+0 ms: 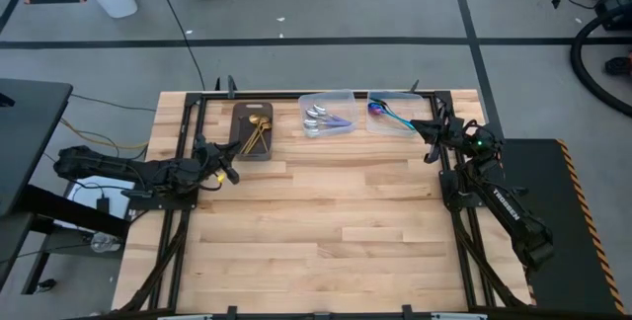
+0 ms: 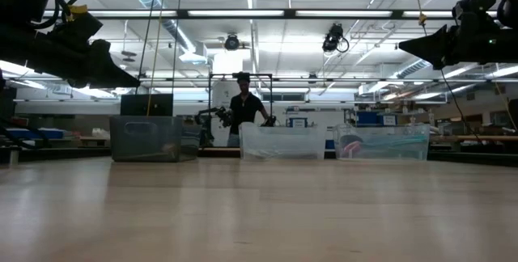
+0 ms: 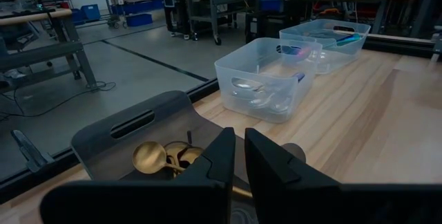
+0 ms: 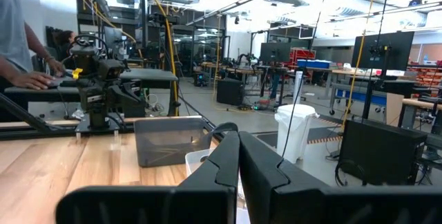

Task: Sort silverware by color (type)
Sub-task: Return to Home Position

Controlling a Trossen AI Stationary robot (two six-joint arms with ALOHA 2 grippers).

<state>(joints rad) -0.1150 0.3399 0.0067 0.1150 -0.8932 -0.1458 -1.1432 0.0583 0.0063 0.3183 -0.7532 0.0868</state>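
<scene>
Along the far edge of the wooden tabletop, the dark rectangular tray holds the gold spoons, the middle clear plastic bin the shiny silver spoons, and the right clear plastic bin the iridescent blue-purple spoons. The left end effector hangs just short of the tray and the right end effector just beside the right bin, the left slightly open and the right clenched, both on nothing (the wrist views show this best). Only the low view shows a person standing behind the bins, and it barely shows what is in them.

light: bright, even, from ceiling strip lights | glare: faint on table | shadows: soft
</scene>
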